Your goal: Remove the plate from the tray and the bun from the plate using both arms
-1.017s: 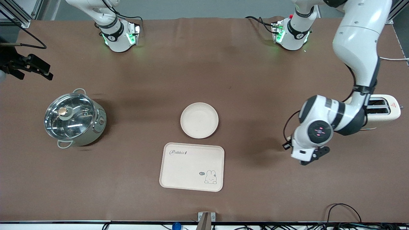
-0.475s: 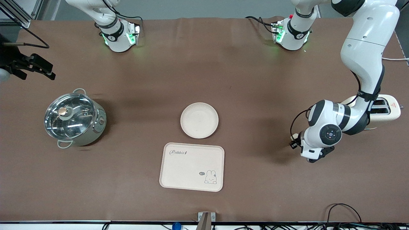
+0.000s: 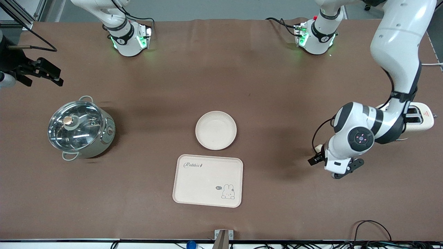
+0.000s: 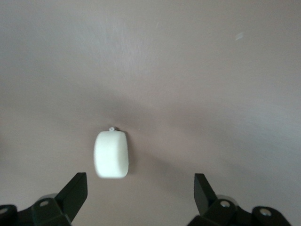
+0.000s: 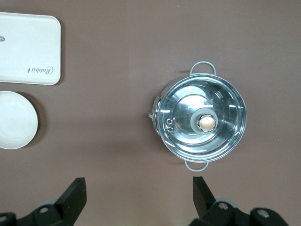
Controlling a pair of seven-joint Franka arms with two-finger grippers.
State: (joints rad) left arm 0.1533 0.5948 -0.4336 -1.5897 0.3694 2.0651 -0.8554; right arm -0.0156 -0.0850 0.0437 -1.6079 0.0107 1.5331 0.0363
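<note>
One bun, a pale oblong lump on bare table toward the left arm's end, its long axis running along the left gripper's reach; it lies between the spread, empty fingers, close to one of them. Since a half-second ago the left gripper has shifted slightly. Right gripper released, high over the pot; plate just beside the tray.

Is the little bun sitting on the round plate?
No, the plate is bare, and the bun lies on the brown table below the left hand.
</note>
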